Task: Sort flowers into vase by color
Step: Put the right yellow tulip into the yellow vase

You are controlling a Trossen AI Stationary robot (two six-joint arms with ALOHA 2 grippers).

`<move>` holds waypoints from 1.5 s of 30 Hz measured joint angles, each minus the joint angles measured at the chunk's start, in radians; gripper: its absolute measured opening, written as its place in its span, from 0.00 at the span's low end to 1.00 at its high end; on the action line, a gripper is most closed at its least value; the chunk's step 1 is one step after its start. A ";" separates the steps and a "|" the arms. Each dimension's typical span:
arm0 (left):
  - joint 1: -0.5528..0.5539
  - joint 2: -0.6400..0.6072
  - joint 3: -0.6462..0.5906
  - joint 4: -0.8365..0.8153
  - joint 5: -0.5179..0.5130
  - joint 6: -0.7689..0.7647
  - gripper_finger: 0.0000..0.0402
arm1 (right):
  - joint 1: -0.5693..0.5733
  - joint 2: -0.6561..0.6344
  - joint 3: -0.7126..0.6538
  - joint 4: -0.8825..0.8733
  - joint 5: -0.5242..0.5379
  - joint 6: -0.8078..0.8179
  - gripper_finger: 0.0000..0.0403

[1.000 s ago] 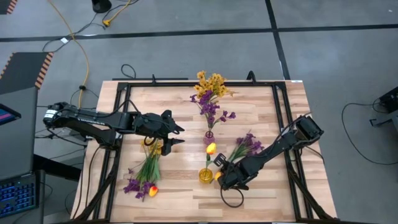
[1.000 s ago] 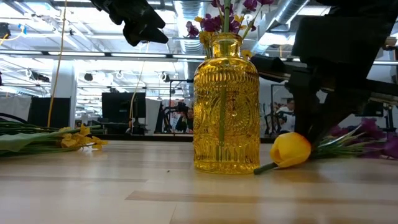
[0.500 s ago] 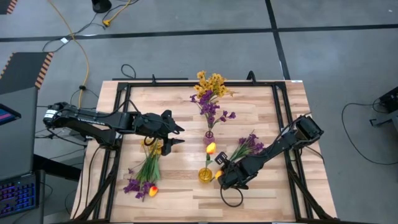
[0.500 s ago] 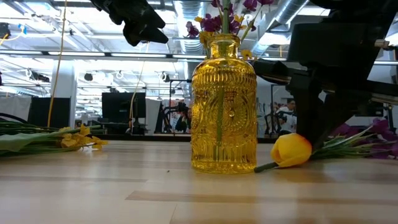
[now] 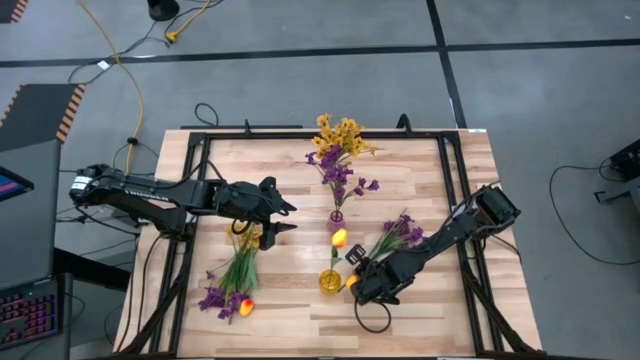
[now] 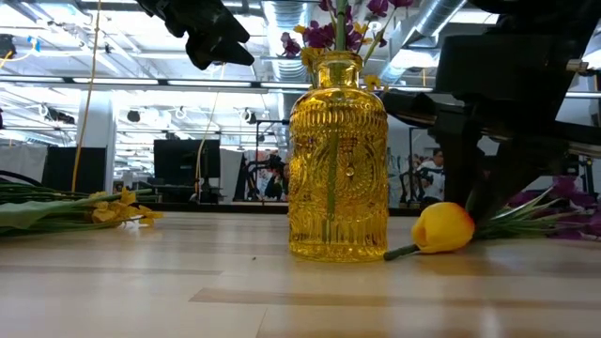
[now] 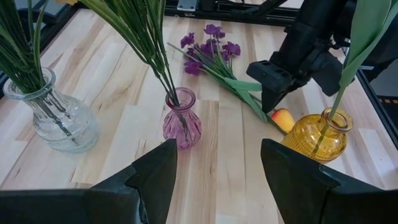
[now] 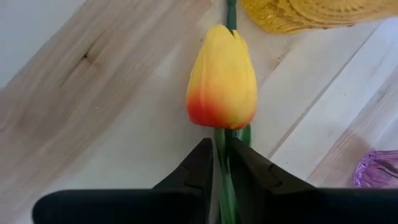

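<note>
High view: little separates this moment from half a second earlier, with both arms in almost the same places over the wooden bench [image 5: 420, 165]. In the low view the yellow-orange tulip [image 6: 443, 228] beside the amber glass vase [image 6: 338, 160] sits a touch farther from the vase than before.

The right arm reaches in from the bench's right edge, bent low, its right claw [image 5: 358, 277] down at bench level just beside the amber vase. The right wrist view shows its two dark fingers [image 8: 199, 165] slightly open around the tulip's green stem, directly behind the bloom, which lies close to the vase's base.

The left arm stretches in level from the bench's left side, its left claw [image 5: 283, 218] hovering above the bench with fingers spread apart and holding nothing.

A second tulip [image 5: 339, 237] already stands in the amber vase. Purple blossoms [image 5: 345, 182] fill the small pink vase [image 7: 181, 120]; yellow clustered blooms [image 5: 340, 133] sit in the clear glass vase [image 7: 55, 114]. More purple flowers [image 5: 397, 233] lie near the right arm, and a mixed bunch [image 5: 234, 283] lies at the bench's near left.

No readable writing or labels show.
</note>
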 joint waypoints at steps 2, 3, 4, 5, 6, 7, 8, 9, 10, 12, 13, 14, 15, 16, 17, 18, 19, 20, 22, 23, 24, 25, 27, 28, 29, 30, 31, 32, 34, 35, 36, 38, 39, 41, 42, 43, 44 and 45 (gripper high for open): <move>0.000 0.000 0.000 0.000 0.000 0.000 0.55 | 0.004 0.000 0.000 0.000 0.001 0.000 0.20; 0.000 0.000 0.000 0.000 0.000 0.000 0.55 | 0.006 0.000 0.000 0.000 0.001 -0.002 0.20; 0.000 0.000 0.000 0.000 0.000 0.000 0.55 | 0.008 0.000 0.001 -0.002 0.001 -0.003 0.20; 0.000 0.000 0.000 0.000 0.000 0.000 0.55 | 0.010 0.000 0.006 -0.012 0.001 -0.002 0.20; 0.000 0.000 0.000 0.000 0.000 0.000 0.55 | 0.011 0.000 0.013 -0.020 0.001 -0.003 0.20; 0.000 0.000 0.000 0.000 0.000 0.000 0.55 | 0.011 0.000 0.019 -0.023 0.002 -0.002 0.20; 0.000 0.000 0.000 0.000 0.000 0.000 0.55 | 0.011 0.000 0.026 -0.027 0.002 -0.002 0.20; 0.000 0.000 0.000 0.000 0.000 0.000 0.55 | 0.012 0.000 0.032 -0.033 0.002 -0.002 0.20; 0.000 0.000 0.000 0.000 0.000 0.000 0.55 | 0.012 0.000 0.036 -0.040 0.002 -0.002 0.20; 0.000 0.000 0.000 0.000 0.000 0.000 0.55 | 0.012 0.000 0.039 -0.045 0.002 -0.002 0.20; 0.000 0.000 0.000 0.000 0.000 0.000 0.55 | 0.011 0.000 0.039 -0.048 0.002 -0.002 0.20; 0.000 0.000 0.000 0.000 0.000 0.000 0.55 | 0.011 0.000 0.039 -0.052 0.002 -0.002 0.20; 0.000 0.000 0.000 0.000 0.000 0.000 0.55 | 0.010 0.000 0.039 -0.053 0.001 -0.002 0.20; 0.000 0.000 0.000 0.000 0.000 0.000 0.55 | 0.009 0.000 0.039 -0.054 0.001 -0.002 0.20; 0.000 0.000 0.000 0.000 0.000 0.000 0.55 | 0.009 0.000 0.039 -0.056 0.001 -0.002 0.20; 0.000 0.000 0.000 0.000 0.000 0.000 0.55 | 0.009 0.000 0.039 -0.059 0.001 -0.002 0.20; 0.000 0.000 0.000 0.000 0.000 0.000 0.55 | 0.009 0.000 0.039 -0.062 0.001 -0.002 0.20; 0.000 0.000 0.000 0.000 0.000 -0.001 0.55 | 0.009 0.000 0.039 -0.066 0.000 -0.002 0.20; 0.000 0.000 0.000 0.000 0.000 -0.001 0.55 | 0.009 0.000 0.039 -0.078 -0.001 -0.002 0.20; 0.000 0.000 0.000 0.000 0.000 -0.001 0.55 | 0.009 0.000 0.039 -0.084 -0.001 -0.002 0.20; 0.000 0.000 0.000 0.000 0.000 -0.002 0.55 | 0.009 0.000 0.039 -0.089 -0.002 -0.002 0.20; 0.000 0.000 0.000 0.000 0.000 -0.002 0.55 | 0.009 0.000 0.039 -0.093 -0.002 -0.001 0.20; 0.000 0.000 0.000 0.000 0.000 -0.002 0.55 | 0.009 0.000 0.039 -0.092 -0.003 -0.001 0.18; 0.000 0.000 0.000 0.000 0.000 -0.002 0.55 | 0.009 0.000 0.039 -0.091 -0.004 -0.001 0.17; 0.000 0.000 0.000 0.000 0.000 -0.002 0.55 | 0.009 0.000 0.039 -0.091 -0.005 -0.001 0.16; 0.000 0.000 0.000 0.000 0.000 -0.002 0.55 | 0.009 0.000 0.039 -0.091 -0.005 -0.002 0.15; 0.000 0.000 0.000 0.000 0.000 -0.003 0.55 | 0.009 0.000 0.039 -0.091 -0.005 -0.002 0.14; 0.000 0.000 0.000 0.000 0.000 -0.003 0.55 | 0.009 0.000 0.039 -0.091 -0.005 -0.002 0.12; 0.000 0.000 0.000 0.000 0.000 -0.003 0.55 | 0.009 0.000 0.039 -0.091 -0.005 -0.002 0.09; 0.000 0.000 0.000 0.000 0.000 -0.003 0.55 | 0.009 0.000 0.039 -0.091 -0.005 -0.002 0.07; 0.000 0.000 0.000 0.000 0.000 -0.004 0.55 | 0.009 0.000 0.039 -0.091 -0.005 -0.002 0.06; 0.000 0.000 0.000 0.000 0.000 -0.004 0.55 | 0.009 0.000 0.039 -0.091 -0.005 -0.002 0.05; 0.000 0.000 0.000 0.000 0.000 -0.004 0.55 | 0.009 0.000 0.039 -0.091 -0.005 -0.002 0.05; 0.000 0.000 0.000 0.000 0.000 -0.004 0.55 | 0.009 0.000 0.039 -0.091 -0.005 -0.002 0.06; 0.000 0.000 0.000 0.000 0.000 -0.004 0.55 | 0.009 0.000 0.039 -0.091 -0.005 -0.002 0.07; 0.000 0.000 0.000 0.000 0.000 -0.004 0.55 | 0.010 0.000 0.039 -0.091 -0.005 -0.002 0.08; 0.000 0.000 0.000 0.000 0.000 -0.004 0.55 | 0.012 0.000 0.039 -0.091 -0.004 -0.002 0.08; 0.000 0.000 0.000 0.000 0.000 -0.004 0.55 | 0.014 0.000 0.039 -0.091 -0.002 -0.002 0.08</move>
